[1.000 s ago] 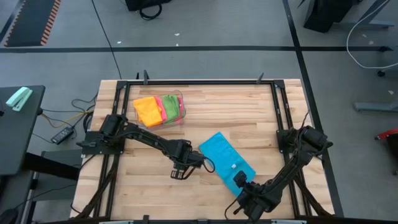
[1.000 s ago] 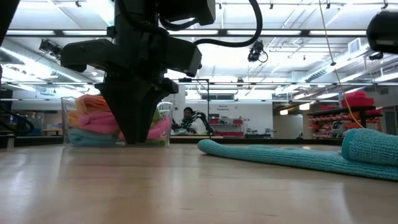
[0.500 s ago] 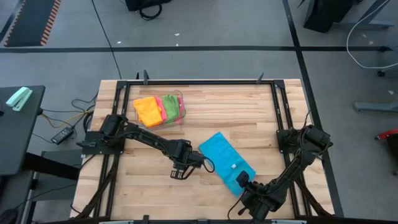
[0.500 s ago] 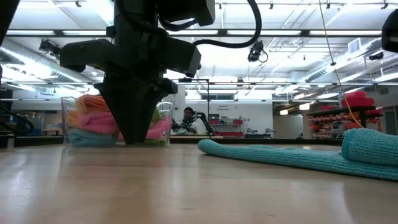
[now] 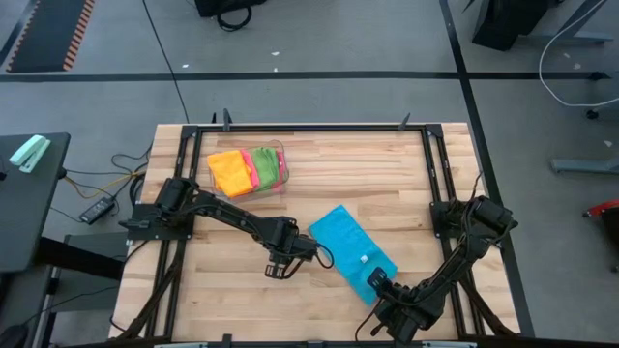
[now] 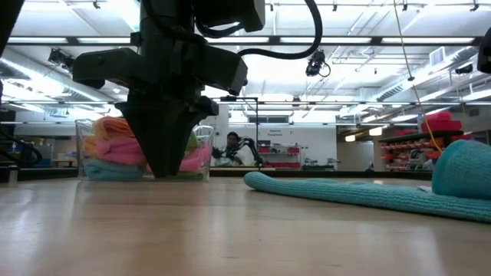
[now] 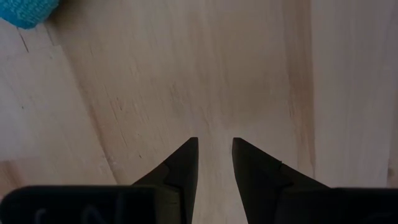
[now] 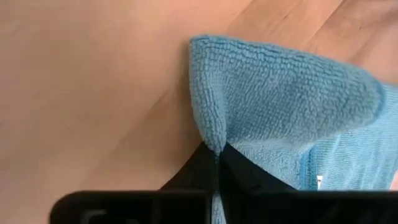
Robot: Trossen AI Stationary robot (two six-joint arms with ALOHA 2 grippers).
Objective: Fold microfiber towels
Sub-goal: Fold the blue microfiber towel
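Note:
A blue microfiber towel point(image 5: 350, 253) lies folded in a slanting strip on the wooden table, right of the middle. My right gripper point(image 5: 375, 282) is at its near end, shut on the cloth point(image 8: 273, 93). My left gripper point(image 5: 280, 271) hangs left of the towel, pointing down over bare wood, open with nothing between its fingers point(image 7: 214, 162). A corner of the blue towel point(image 7: 25, 12) shows in the left wrist view. In the low view the towel point(image 6: 345, 195) lies flat and rises into a hump point(image 6: 464, 169) at the right. My right gripper pinches the blue towel's near end at a raised ridge of cloth point(image 8: 214, 142) between its two fingertips. The fingers slant down from the table's near side. The pinched cloth stands up in a hump while the rest of the towel lies on the table. How many layers are held cannot be told.
A clear bin point(image 5: 280, 184) at the far left holds orange, pink and green towels point(image 5: 247, 169). A dark metal frame point(image 5: 319, 126) runs round the table's edges. Bare wood lies between the arms and along the far right.
At my right gripper the blue towel's near end has gathered into a taller hump, seen in the low view rising and shifting right. The rest of the towel has stayed flat on the table.

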